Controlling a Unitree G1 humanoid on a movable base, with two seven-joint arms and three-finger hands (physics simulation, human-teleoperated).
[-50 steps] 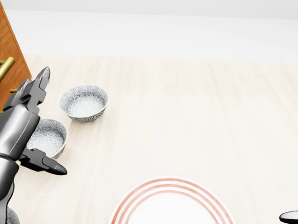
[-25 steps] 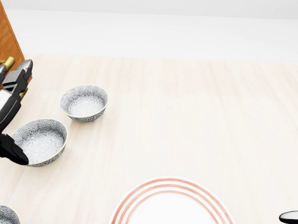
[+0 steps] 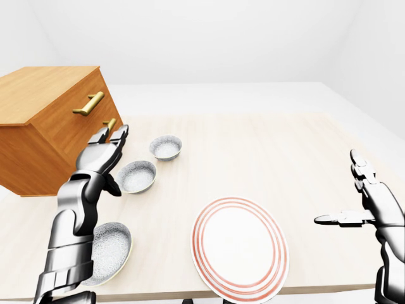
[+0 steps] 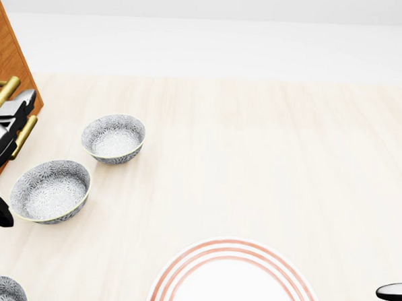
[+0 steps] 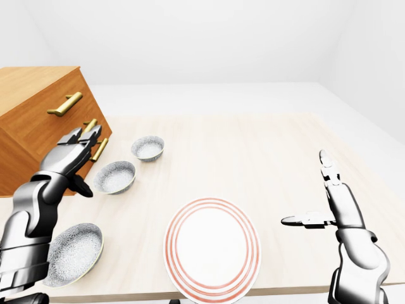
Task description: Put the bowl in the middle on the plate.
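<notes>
Three patterned grey bowls lie in a row at the left of the table. The middle bowl [image 3: 136, 175] sits empty and upright between the far bowl [image 3: 166, 147] and the near bowl [image 3: 107, 250]. The white plate [image 3: 239, 247] with red rings lies at the bottom centre, with nothing on it. My left hand [image 3: 111, 163] hovers open just left of the middle bowl, fingers spread, holding nothing. At the right edge my right hand [image 3: 342, 190] stands open and empty, well apart from the plate.
A wooden drawer chest [image 3: 50, 120] with brass handles stands at the left, close behind my left hand. The pale wooden table [image 3: 266, 152] stretches to the right; its near edge runs just below the plate.
My left hand has drawn back leftward from above the middle bowl, which now shows whole. Bowls, plate and right hand have stayed put.
</notes>
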